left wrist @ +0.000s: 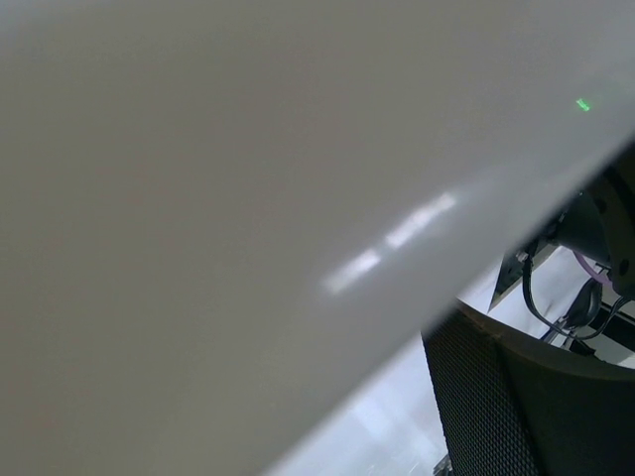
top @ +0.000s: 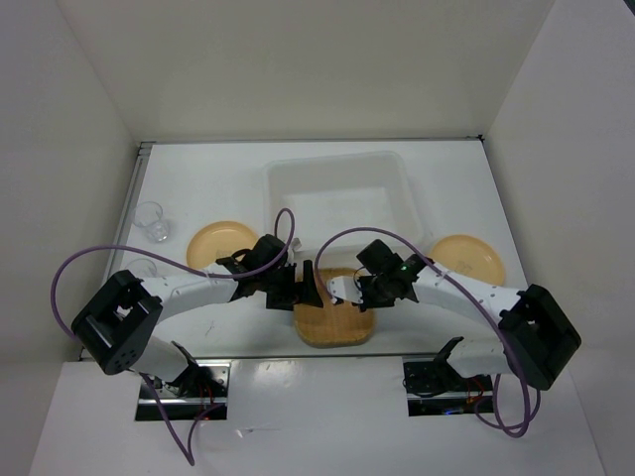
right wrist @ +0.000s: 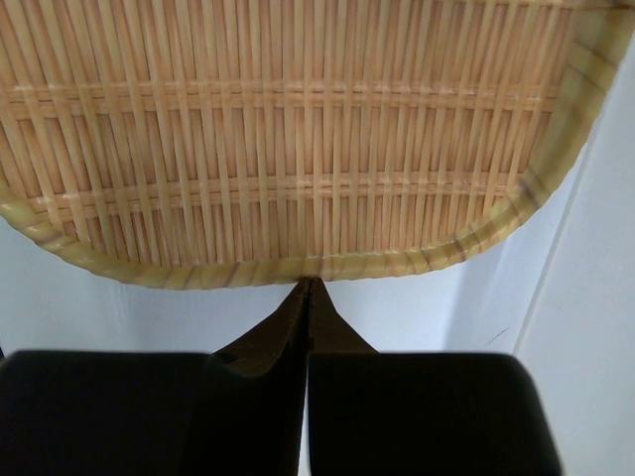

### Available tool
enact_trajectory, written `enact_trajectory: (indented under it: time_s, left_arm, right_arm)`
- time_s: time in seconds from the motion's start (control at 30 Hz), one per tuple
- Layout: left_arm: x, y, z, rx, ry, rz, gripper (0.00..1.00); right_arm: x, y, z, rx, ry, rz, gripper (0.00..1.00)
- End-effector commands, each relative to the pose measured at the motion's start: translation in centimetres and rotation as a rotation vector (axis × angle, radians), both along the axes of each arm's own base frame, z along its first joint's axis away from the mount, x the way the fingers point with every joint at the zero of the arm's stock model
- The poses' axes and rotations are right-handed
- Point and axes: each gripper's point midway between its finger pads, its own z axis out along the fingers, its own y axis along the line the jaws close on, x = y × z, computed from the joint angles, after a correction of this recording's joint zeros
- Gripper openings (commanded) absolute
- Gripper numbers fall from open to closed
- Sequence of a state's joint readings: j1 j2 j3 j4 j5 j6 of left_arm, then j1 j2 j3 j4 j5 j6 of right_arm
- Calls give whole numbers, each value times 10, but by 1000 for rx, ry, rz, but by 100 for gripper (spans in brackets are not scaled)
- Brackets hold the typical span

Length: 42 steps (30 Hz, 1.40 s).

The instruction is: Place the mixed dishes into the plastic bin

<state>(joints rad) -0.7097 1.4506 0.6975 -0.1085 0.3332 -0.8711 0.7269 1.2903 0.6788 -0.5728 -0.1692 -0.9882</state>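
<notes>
The square tan woven tray [top: 332, 322] lies at the near middle of the table and fills the right wrist view [right wrist: 298, 129]. My right gripper [top: 342, 291] is shut, its tips [right wrist: 308, 286] touching the tray's rim. My left gripper [top: 295, 286] looks open at the tray's far left corner. Its wrist view is mostly blocked by a blurred white surface, with one black finger [left wrist: 516, 397] showing. The plastic bin [top: 283, 188] stands just behind both grippers. One yellow plate [top: 220, 241] lies to the left and one [top: 466, 258] to the right. A clear cup [top: 151, 220] stands far left.
A second faint clear cup [top: 139, 268] seems to stand beside the left arm. White walls close in the table on the left, back and right. Purple cables loop above both arms.
</notes>
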Motion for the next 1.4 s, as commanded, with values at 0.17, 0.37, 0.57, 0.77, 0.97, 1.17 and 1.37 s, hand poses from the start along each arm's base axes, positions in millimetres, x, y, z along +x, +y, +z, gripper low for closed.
enact_trajectory:
  time_s: [0.17,0.37,0.57,0.77,0.97,1.17,1.37]
  left_arm:
    - [-19,3,-7,7,77,-15,100]
    - [-18,1,-6,2,82,-21,100]
    - [-18,-5,-4,-21,83,-45,95]
    - [-21,-10,-10,-41,106,-77,79]
    - [-19,-18,-4,-69,82,-112,61]
    - [-23,-23,0,-93,79,-136,56]
    - [-27,-28,6,-115,87,-162,45]
  right_arm:
    - [-10,-2,-15,-37,56,35,0]
    - [-9,1,-12,-23,57,30,0]
    - [-9,1,-14,-23,57,30,0]
    - [-8,2,-14,-17,50,30,0]
    - [-4,5,-13,-4,36,30,0]
    - [-4,9,-10,9,39,25,0]
    - [-3,10,-12,9,39,25,0]
